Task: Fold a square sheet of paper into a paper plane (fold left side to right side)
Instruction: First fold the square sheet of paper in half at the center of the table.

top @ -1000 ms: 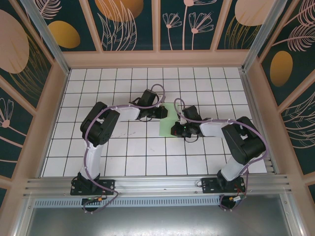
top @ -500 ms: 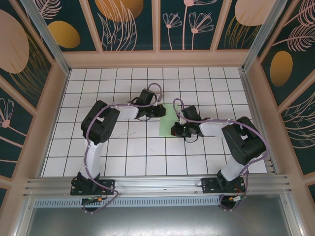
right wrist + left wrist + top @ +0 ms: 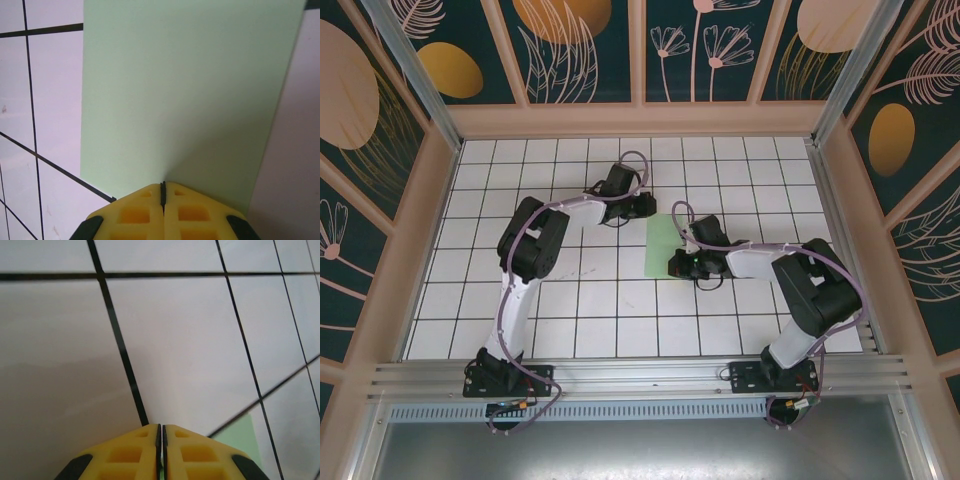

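Note:
The square sheet of paper point(image 3: 661, 245) lies flat on the tiled floor as a narrow light green rectangle, its long side running front to back. My right gripper point(image 3: 677, 264) is shut, its yellow fingertips point(image 3: 150, 197) low over the sheet's near right part point(image 3: 185, 90), apparently touching the surface. My left gripper point(image 3: 646, 205) is shut with nothing between its fingers and sits just beyond the sheet's far left corner. In the left wrist view that gripper point(image 3: 161, 427) points at bare tile, with a green corner of the sheet point(image 3: 239, 438) at lower right.
White tiles point(image 3: 570, 300) with black grout cover the floor. Wooden-framed patterned walls point(image 3: 640, 118) close in the back and both sides. An aluminium rail point(image 3: 640, 375) carrying both arm bases runs along the near edge.
My left gripper has drawn back from the sheet's upper left edge toward the back wall, its arm swinging with it. The right gripper and the sheet stay put.

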Motion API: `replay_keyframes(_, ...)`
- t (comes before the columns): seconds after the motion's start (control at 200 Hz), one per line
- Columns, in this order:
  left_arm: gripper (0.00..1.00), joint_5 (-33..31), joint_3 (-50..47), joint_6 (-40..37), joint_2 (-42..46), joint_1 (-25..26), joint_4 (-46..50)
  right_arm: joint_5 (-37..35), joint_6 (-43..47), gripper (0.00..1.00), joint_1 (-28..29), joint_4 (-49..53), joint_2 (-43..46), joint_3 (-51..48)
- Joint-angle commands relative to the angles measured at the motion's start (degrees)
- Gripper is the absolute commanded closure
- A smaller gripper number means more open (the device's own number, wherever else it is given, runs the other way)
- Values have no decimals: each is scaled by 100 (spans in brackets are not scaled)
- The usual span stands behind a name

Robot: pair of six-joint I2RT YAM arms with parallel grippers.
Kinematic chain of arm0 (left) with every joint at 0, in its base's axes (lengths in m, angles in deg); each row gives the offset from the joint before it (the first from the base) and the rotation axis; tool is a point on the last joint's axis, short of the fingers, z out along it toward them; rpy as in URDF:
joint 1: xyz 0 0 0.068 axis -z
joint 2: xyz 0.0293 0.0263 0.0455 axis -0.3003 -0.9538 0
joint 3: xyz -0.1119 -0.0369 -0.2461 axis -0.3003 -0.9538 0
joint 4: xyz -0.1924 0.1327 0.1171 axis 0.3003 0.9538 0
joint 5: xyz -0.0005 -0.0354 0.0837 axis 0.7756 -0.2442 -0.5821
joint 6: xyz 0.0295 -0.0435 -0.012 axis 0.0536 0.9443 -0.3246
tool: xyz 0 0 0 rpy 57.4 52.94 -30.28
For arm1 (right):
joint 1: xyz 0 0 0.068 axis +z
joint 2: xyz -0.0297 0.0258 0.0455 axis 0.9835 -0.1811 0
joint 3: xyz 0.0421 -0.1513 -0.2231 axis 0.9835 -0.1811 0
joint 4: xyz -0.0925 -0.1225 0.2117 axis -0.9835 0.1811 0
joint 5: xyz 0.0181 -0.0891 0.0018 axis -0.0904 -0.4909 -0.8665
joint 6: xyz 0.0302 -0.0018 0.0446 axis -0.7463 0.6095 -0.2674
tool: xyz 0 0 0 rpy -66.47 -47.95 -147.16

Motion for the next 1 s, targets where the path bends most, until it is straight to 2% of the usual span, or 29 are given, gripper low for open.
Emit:
replay_keyframes(0.0, 86, -351, 264, -39, -322, -124, 303, -674, 164, 100, -31, 1319, -179, -369)
replay_keyframes(0.18, 83, -311, 313, -170, -49, -181, 283, -632, 217, 100, -109, 1367, 19, -386)
replay_keyframes(0.36, 80, -425, -351, -328, 908, -181, -11, -408, 191, 100, -131, 1100, 6, -361)
replay_keyframes(0.611, 81, 542, -2116, -164, 1966, -13, -885, -386, 217, 100, -130, 1075, -176, -303)
replay_keyframes(0.811, 83, 1066, -2594, -67, 1914, 462, -1195, -437, 235, 100, -130, 1144, -200, -290)
replay_keyframes(0.996, 84, 950, -2587, -22, 1678, 610, -1172, -472, 235, 100, -130, 1223, -202, -272)
